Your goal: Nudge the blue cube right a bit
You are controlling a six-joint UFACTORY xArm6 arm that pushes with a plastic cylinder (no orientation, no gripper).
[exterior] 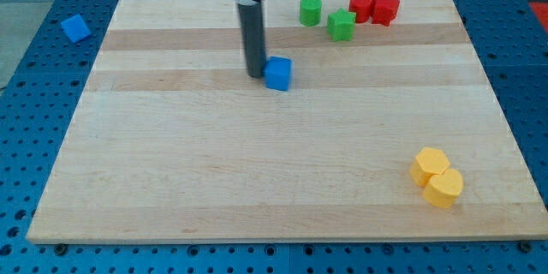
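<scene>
The blue cube [278, 74] sits on the wooden board [257, 163], above the middle and a little left of centre. My tip [255, 74] is on the board right at the cube's left side, touching it or nearly so. The dark rod rises from there to the view's top.
A green cylinder [310, 10] and a green star-shaped block [341, 25] lie near the top edge. Two red blocks [374, 8] sit together right of them. Two yellow blocks [436, 177] lie touching at the lower right. A second blue block [75, 27] lies off the board, top left.
</scene>
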